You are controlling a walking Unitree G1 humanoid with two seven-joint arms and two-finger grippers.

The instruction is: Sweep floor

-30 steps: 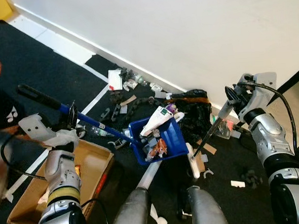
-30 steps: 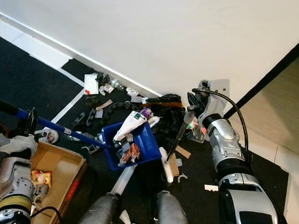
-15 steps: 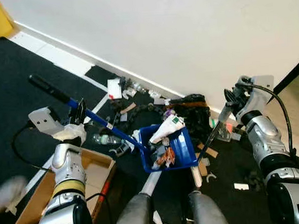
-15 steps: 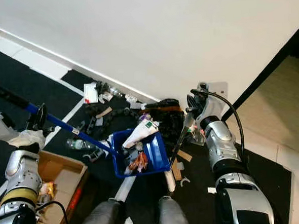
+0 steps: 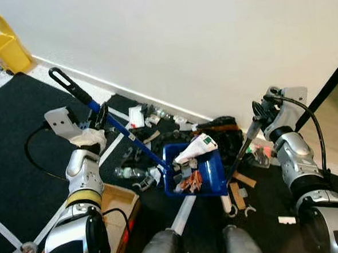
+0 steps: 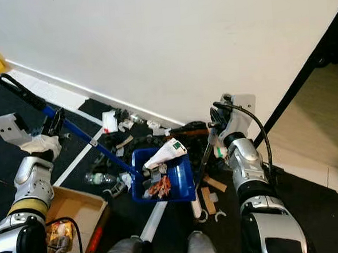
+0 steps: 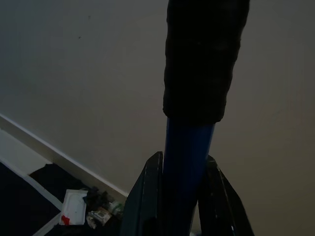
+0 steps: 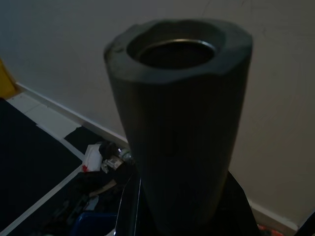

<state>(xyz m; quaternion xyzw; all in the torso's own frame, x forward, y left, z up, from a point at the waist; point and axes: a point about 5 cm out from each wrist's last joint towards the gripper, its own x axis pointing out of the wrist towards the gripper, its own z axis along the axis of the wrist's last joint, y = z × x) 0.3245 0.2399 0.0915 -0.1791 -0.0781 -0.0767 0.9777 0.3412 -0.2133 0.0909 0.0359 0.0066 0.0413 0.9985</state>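
A blue dustpan (image 5: 214, 174) sits on the dark carpet by the wall, heaped with paper and plastic litter (image 5: 191, 159). Its long blue handle (image 5: 129, 137) slants up to the left, where my left gripper (image 5: 101, 117) is shut on it just below the black grip. In the left wrist view the handle (image 7: 187, 162) stands between the two fingers (image 7: 149, 196). My right gripper (image 5: 259, 112) is shut on the top of the thin dark broomstick (image 5: 239, 151), which runs down to the white broom head (image 5: 226, 204) beside the pan. The stick's grey end cap (image 8: 179, 113) looms close in the right wrist view.
Loose litter (image 5: 148, 113) and a black heap (image 5: 225, 129) lie along the white wall's skirting. A cardboard box (image 5: 117, 205) stands at the lower left by my legs. A yellow bin (image 5: 6, 47) stands at the far left. Wood scraps (image 5: 241, 185) lie right of the pan.
The camera has swung, so the whole scene has shifted and more of the yellow bin has come into view. The dustpan handle now stands steeper. The person's hand at the left edge is gone.
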